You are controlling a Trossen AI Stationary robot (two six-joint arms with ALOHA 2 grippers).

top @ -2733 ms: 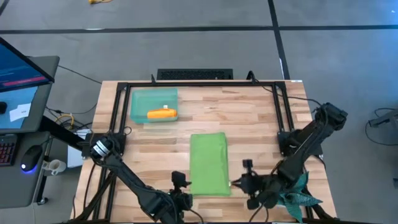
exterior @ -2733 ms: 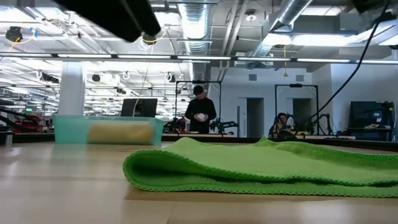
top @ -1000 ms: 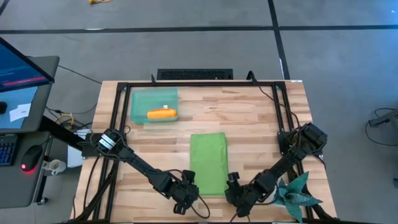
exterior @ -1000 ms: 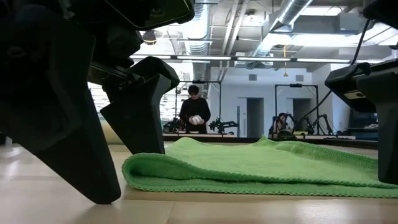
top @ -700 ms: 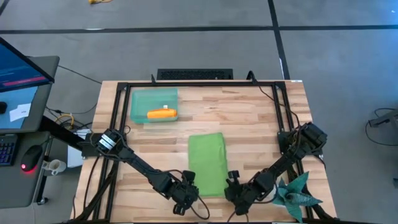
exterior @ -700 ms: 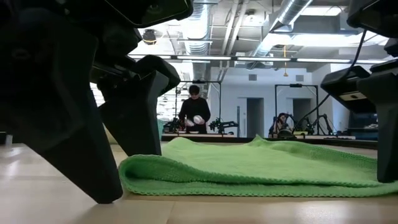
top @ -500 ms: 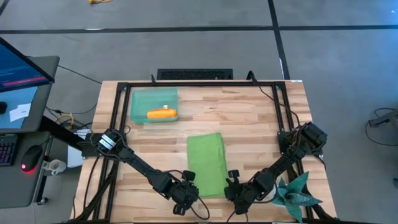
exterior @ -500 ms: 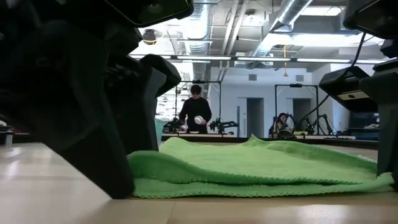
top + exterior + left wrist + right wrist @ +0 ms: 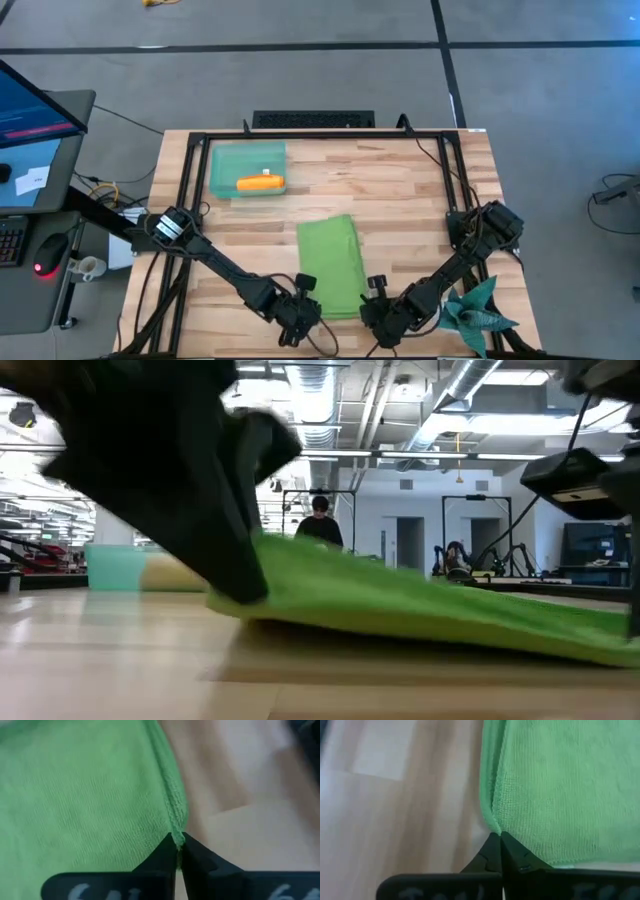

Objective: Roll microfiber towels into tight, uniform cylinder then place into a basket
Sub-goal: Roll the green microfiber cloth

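Your left gripper (image 9: pixel 177 851) pinches the green towel (image 9: pixel 331 264) at one near corner | right gripper (image 9: pixel 498 840) clenches the other | low view alone shows you that edge raised off the table (image 9: pixel 410 190) | beyond the towel, the basket (image 9: pixel 226 168) holds the rolled orange towel (image 9: pixel 260 183)

Basket (image 9: pixel 228 160): table's (image 9: pixel 420 180) far-left corner, holding one rolled towel (image 9: pixel 261 183).
Flat towel (image 9: pixel 330 260): near edge, middle.
Star-shaped object (image 9: pixel 478 310): near-right corner.
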